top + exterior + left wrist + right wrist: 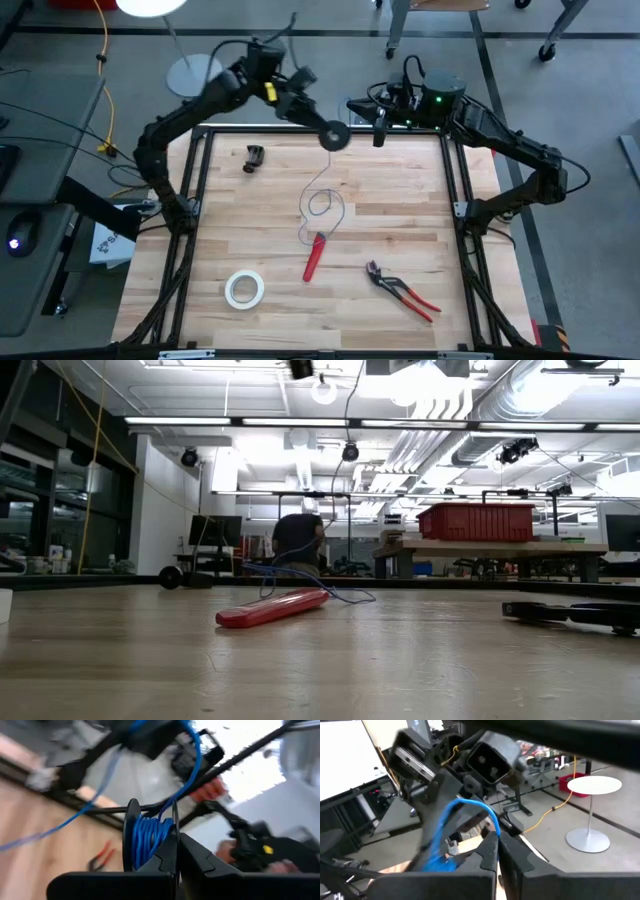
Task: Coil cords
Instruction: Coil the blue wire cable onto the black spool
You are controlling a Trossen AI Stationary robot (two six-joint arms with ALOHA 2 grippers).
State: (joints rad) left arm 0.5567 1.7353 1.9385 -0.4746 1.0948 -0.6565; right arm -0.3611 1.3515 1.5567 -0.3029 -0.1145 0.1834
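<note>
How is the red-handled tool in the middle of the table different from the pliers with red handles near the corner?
The red tool has one thick red handle, while the pliers have two thin ones spread apart. The blue wire runs right up to the red tool, but the pliers lie away from it. The red tool is nearer the white tape roll than the pliers are. Both lie flat on the wooden table.
</note>
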